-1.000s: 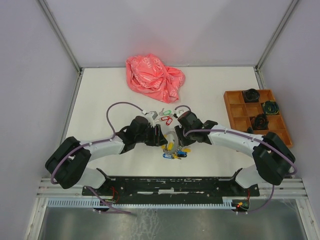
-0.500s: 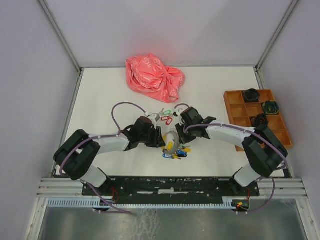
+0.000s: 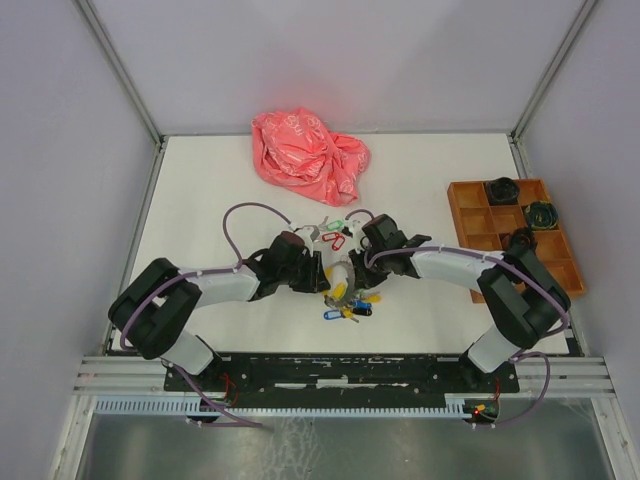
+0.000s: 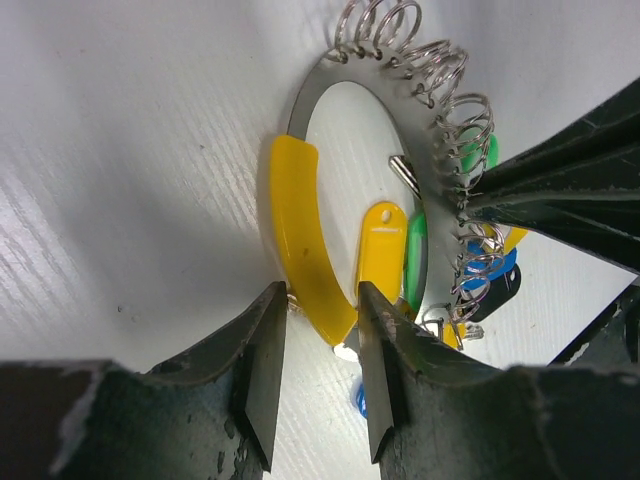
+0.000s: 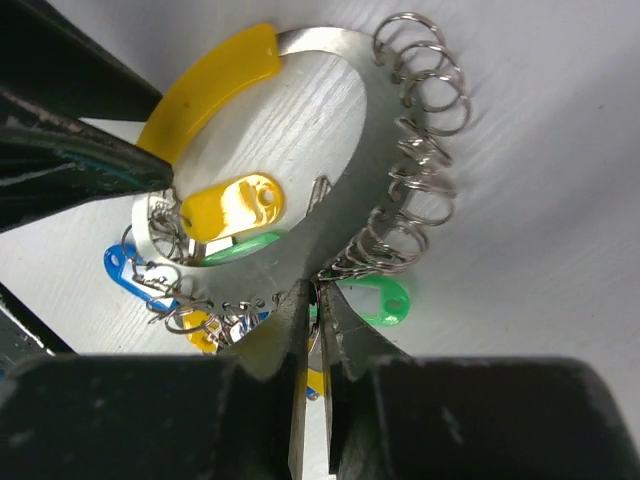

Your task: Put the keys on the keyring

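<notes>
one white worktop [image 3: 200, 200] carries one crumpled pink bag [image 3: 308, 155] at the back and one orange tray [image 3: 465, 225] at the right. one keyring [image 3: 343, 285], a thin silver hoop with a yellow sleeve, many small split rings and yellow, green and blue tags, sits near the front centre. the left fingers [image 4: 255, 370] stand part open around its yellow sleeve; the right fingers [image 5: 297, 380] pinch its wire, almost together. two red tags and one green tag lie just behind it. tag labels too blurred to read.
</notes>
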Robot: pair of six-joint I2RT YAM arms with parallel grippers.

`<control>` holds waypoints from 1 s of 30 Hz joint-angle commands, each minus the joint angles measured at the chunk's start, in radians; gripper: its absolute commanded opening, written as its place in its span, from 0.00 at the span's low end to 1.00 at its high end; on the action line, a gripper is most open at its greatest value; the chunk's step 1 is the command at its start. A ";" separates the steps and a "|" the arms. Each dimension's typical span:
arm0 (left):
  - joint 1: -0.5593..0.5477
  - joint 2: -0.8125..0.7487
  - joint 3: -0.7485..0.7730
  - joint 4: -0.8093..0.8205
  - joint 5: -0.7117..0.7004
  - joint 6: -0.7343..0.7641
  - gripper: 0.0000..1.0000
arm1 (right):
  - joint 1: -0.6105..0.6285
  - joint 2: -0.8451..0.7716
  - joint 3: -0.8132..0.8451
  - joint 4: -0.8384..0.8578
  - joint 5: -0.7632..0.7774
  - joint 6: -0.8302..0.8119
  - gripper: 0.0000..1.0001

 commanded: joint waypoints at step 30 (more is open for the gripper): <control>0.048 -0.181 -0.113 0.452 0.227 -0.057 0.55 | 0.015 -0.310 0.068 0.044 -0.142 -0.227 0.01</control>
